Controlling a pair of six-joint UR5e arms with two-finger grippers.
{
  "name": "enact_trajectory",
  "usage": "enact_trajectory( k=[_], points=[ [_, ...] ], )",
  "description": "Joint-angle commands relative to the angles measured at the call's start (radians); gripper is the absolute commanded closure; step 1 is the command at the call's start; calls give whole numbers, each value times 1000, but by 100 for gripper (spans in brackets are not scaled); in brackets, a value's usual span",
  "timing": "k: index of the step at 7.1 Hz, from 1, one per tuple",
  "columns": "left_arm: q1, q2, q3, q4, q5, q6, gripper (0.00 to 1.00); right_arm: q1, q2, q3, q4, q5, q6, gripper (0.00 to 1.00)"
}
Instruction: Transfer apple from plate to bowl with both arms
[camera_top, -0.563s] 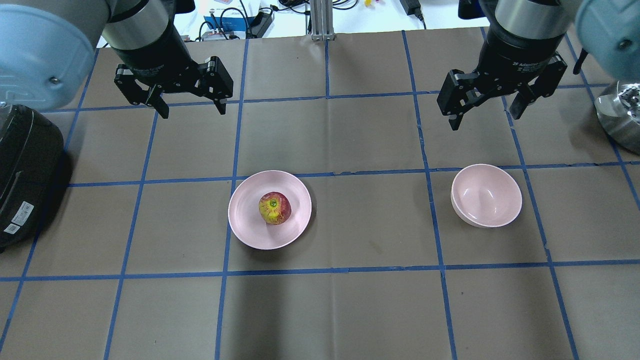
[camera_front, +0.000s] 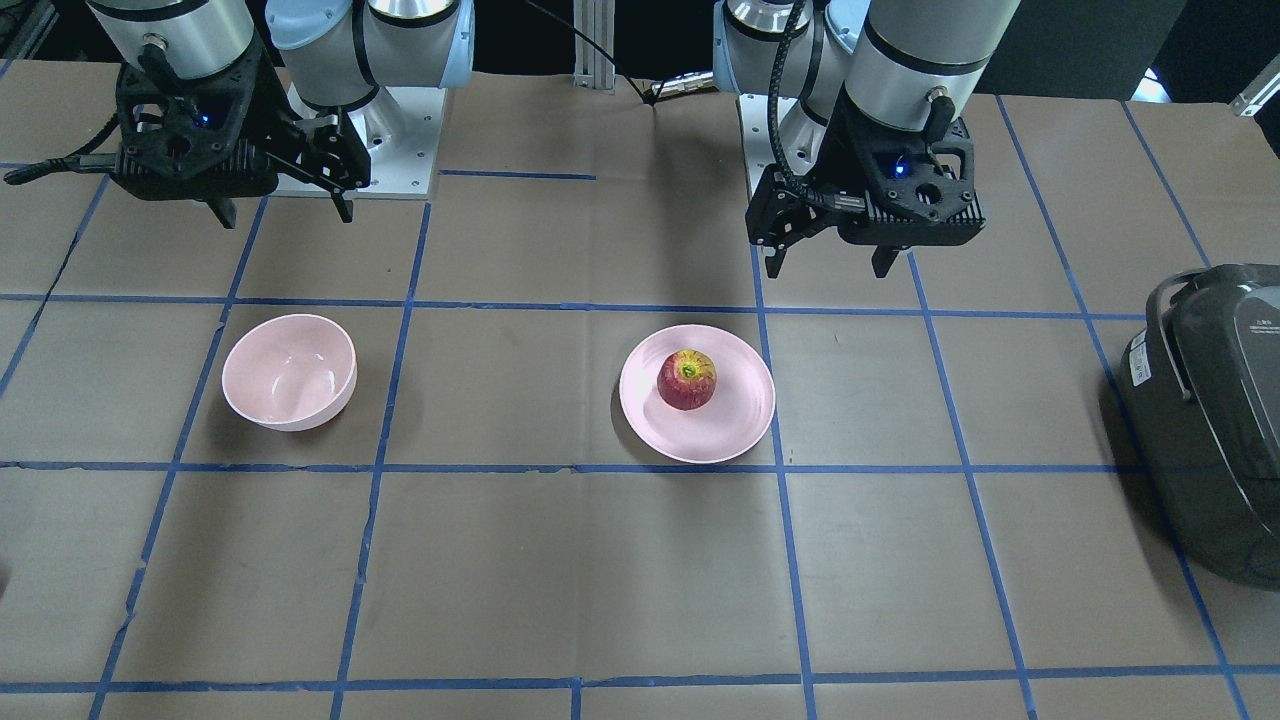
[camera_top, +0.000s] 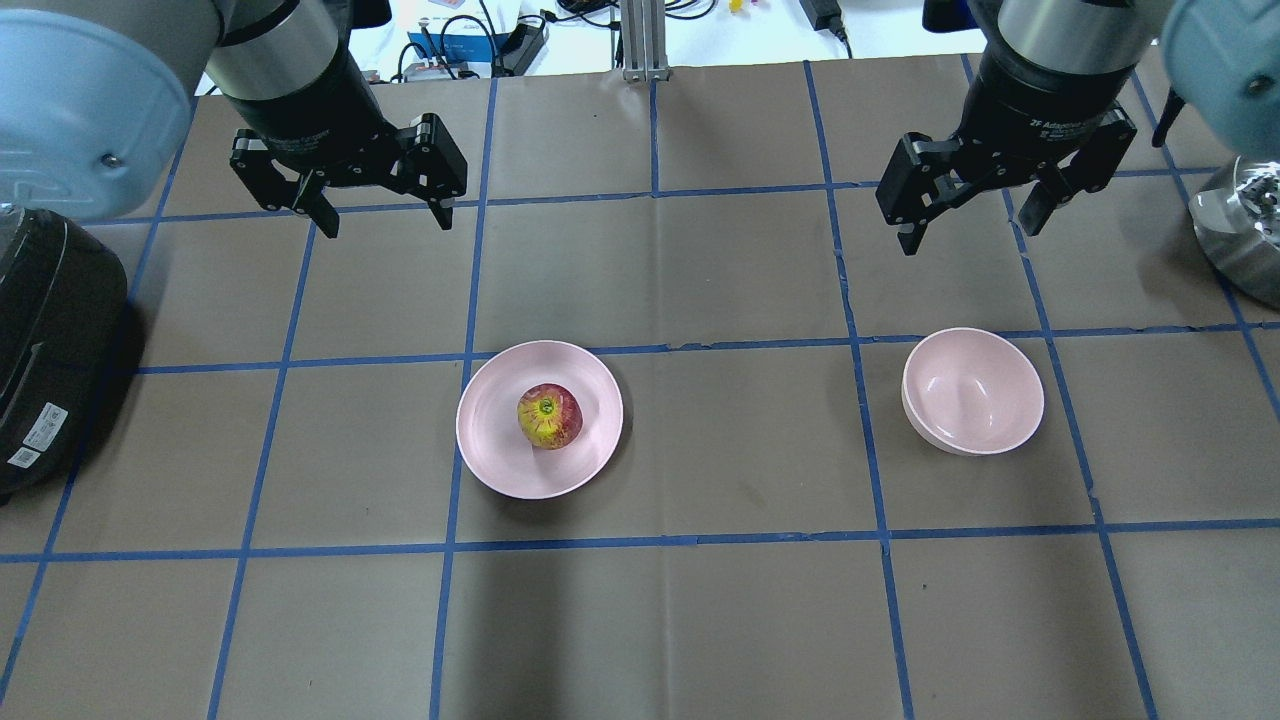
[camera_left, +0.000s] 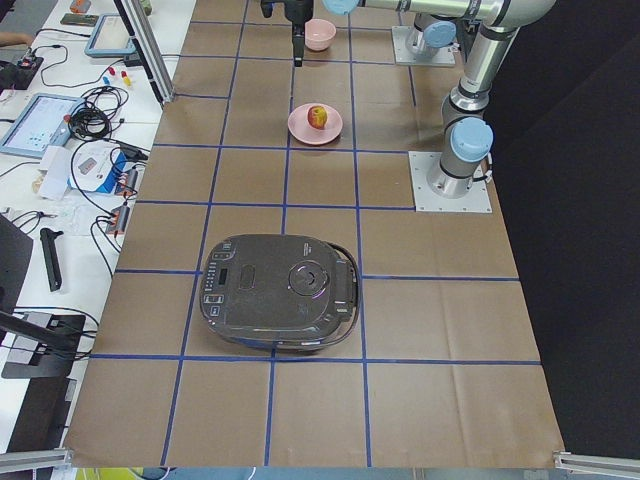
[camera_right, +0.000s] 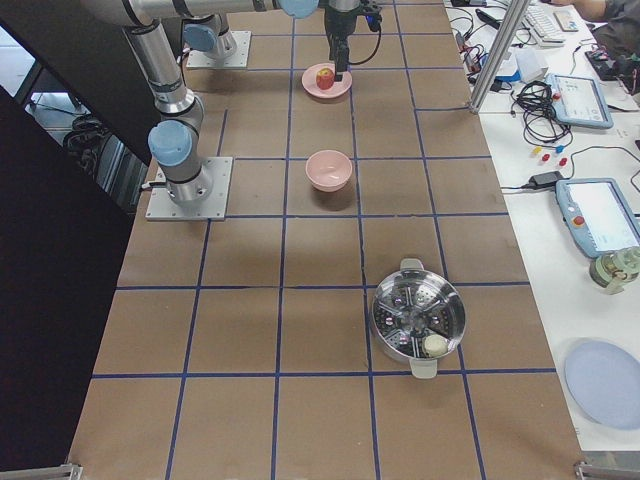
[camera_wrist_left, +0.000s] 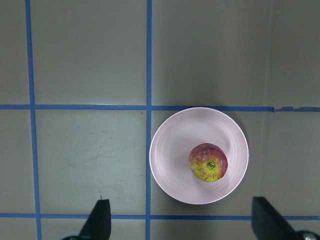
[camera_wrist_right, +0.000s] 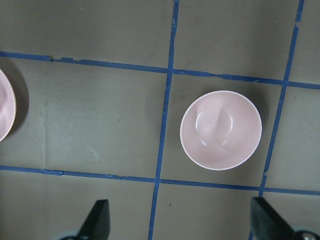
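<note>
Left pincer (camera_top: 382, 220) and right pincer (camera_top: 969, 235) hang spread, well clear of plate (camera_top: 482, 442), apple (camera_top: 550, 416) and bowl (camera_top: 1003, 420).

Overhead and front views face each other across the table (camera_top: 700, 620), sharing plate (camera_top: 490, 445) and bowl (camera_top: 972, 392).

Even, cool light comes down from above onto the brown table (camera_top: 700, 450), so the plate (camera_top: 490, 450) and the bowl (camera_top: 975, 390) throw only short, soft shadows — and the bowl's glossy inside catches small white glints. The two fixed views over the table are bright and sharp, though the left arm (camera_top: 90, 100) looms large and soft at the overhead view's corner. The wrist views look dimmer and greyer — the left one darkens down its right side.
</note>
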Motion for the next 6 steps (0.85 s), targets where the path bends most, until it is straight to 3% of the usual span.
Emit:
enact_trajectory(
  k=[1,4,5,6],
  points=[
    [-2,3,-16,5,-2,-2,0,-3,2,-6,5,49,20,0],
    [-17,-7,-53,11,-5,-9,0,-21,7,21,-3,29,-84,0],
    [-27,-16,-77,14,-6,6,0,-94,34,103,-39,31,-97,0],
    [-50,-24,-146,35,-3,8,0,-220,34,162,-77,-24,-192,0]
  ],
)
